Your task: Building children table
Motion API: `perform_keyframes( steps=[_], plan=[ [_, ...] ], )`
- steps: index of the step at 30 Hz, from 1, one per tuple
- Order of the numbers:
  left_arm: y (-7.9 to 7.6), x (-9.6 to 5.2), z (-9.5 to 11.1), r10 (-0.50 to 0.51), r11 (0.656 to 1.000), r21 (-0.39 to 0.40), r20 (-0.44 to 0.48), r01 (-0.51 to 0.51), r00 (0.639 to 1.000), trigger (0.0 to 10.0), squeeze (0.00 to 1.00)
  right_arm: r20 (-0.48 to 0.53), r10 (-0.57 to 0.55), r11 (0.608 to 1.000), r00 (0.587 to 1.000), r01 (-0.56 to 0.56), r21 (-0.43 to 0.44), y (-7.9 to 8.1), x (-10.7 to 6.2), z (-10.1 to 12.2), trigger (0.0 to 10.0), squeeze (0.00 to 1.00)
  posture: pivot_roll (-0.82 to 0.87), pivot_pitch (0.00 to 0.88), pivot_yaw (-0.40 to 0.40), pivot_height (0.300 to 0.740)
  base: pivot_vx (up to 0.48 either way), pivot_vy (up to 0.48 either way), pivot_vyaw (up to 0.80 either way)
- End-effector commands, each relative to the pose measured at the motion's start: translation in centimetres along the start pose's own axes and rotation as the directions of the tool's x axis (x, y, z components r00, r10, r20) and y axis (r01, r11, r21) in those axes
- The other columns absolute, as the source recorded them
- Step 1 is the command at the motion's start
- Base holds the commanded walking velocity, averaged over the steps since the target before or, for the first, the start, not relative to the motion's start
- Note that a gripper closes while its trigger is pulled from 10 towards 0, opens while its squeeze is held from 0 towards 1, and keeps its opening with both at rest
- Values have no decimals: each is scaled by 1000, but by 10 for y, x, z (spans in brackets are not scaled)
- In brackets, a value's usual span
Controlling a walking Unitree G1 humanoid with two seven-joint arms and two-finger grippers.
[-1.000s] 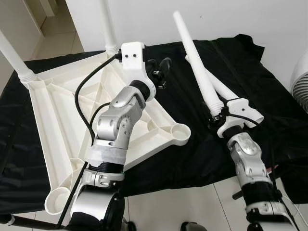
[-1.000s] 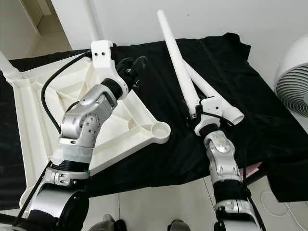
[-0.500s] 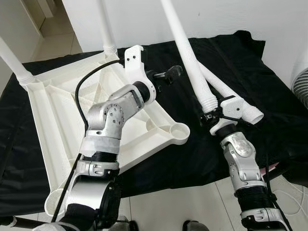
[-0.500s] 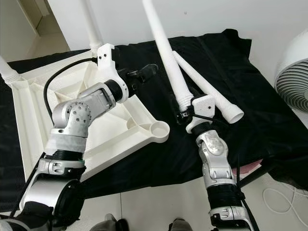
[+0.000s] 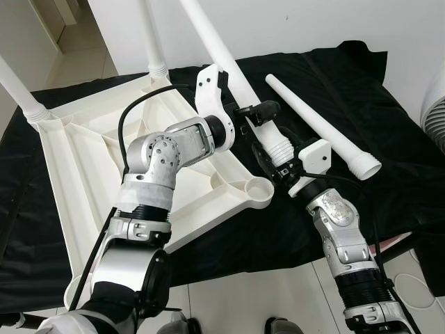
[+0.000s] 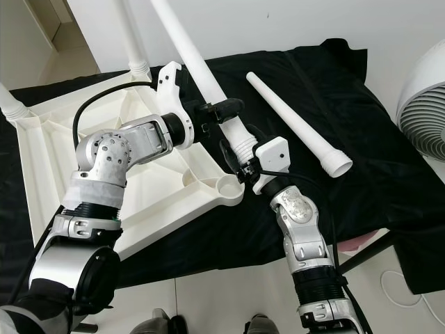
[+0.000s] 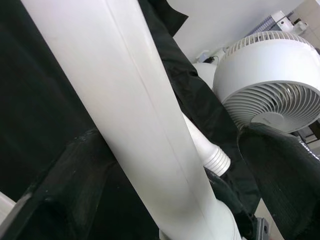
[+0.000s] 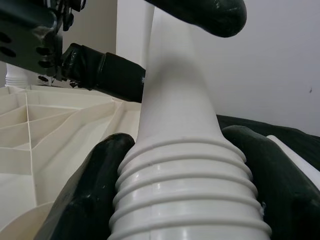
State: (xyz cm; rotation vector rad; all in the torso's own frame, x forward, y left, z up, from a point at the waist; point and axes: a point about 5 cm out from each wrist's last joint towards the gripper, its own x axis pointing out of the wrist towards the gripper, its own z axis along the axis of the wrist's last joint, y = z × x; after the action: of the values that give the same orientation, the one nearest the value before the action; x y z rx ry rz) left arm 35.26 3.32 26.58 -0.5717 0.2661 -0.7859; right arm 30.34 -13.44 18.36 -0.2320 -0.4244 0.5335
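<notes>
A white children's table top point(image 5: 76, 174) lies upside down on a black cloth, with legs fitted at its left corner point(image 5: 17, 87) and back corner point(image 5: 151, 35). My right gripper point(image 5: 279, 165) is shut on the ribbed end of a third white leg point(image 5: 215, 49), which slants up to the left just above the near-right corner socket point(image 5: 259, 188). In the right wrist view both fingers point(image 8: 95, 195) press the ribs. My left gripper point(image 5: 259, 118) is open and straddles that leg's shaft point(image 7: 135, 115); one finger point(image 7: 282, 175) stands apart from it. A fourth leg point(image 5: 320, 125) lies loose on the cloth.
The black cloth point(image 5: 389, 174) covers the low surface and hangs over its front edge onto pale floor tiles. A white fan point(image 6: 424, 97) stands at the right, close to the cloth. A white wall runs behind.
My right gripper has carried the leg leftward to the table's near-right socket, tilting it further left. My left gripper has swung right until its fingers straddle the leg's shaft.
</notes>
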Motion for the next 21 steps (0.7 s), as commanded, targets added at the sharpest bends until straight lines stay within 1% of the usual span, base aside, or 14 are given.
perform_keyframes(
  steps=[1, 3, 7, 8, 10, 12, 13, 16, 21],
  plan=[
    [-13, -1, 5, -224, 975, 3, -5, 224, 975, 10000, 0, 14, 39, 999, 999, -39, -8, 8, 1, 3, 10000, 0, -169, 101, 141, 740, 0, 0, 0],
    [-12, 0, 7, -217, 976, 4, -5, 217, 976, 10000, 0, 14, 42, 999, 999, -42, -13, 10, 0, 3, 10000, 0, -169, 101, 145, 740, 0, 0, 0],
    [2, 1, 27, -136, 991, -11, 18, 136, 991, 10000, 0, 26, 36, 999, 999, -35, -39, 19, -7, 6, 10000, 0, -168, 103, 155, 740, 0, 0, 0],
    [2, 1, 27, -136, 991, -11, 18, 136, 991, 10000, 0, 26, 36, 999, 999, -35, -39, 19, -7, 6, 10000, 0, -168, 103, 155, 740, 0, 0, 0],
    [7, 0, 37, -106, 994, -21, 36, 106, 994, 10000, 0, 27, 32, 999, 999, -31, -43, 22, -11, 6, 10000, 0, -167, 106, 157, 740, 0, 0, 0],
    [7, 0, 37, -106, 994, -21, 36, 106, 994, 10000, 0, 27, 32, 999, 999, -31, -43, 22, -11, 6, 10000, 0, -167, 106, 157, 740, 0, 0, 0],
    [10, 0, 45, -83, 996, -20, 56, 84, 995, 10000, 0, 23, 24, 999, 999, -23, -41, 25, -14, 6, 10000, 0, -165, 108, 158, 740, 0, 0, 0],
    [12, -1, 50, -74, 997, -16, 58, 75, 996, 10000, 0, 15, 10, 999, 1000, -9, -45, 25, -17, 5, 10000, 0, -168, 109, 160, 740, 0, 0, 0],
    [12, -1, 58, -85, 996, -29, 71, 87, 994, 10000, 0, 10, 4, 998, 1000, -3, -65, 23, -21, 6, 10000, 0, -167, 112, 160, 740, 0, 0, 0]
  ],
)
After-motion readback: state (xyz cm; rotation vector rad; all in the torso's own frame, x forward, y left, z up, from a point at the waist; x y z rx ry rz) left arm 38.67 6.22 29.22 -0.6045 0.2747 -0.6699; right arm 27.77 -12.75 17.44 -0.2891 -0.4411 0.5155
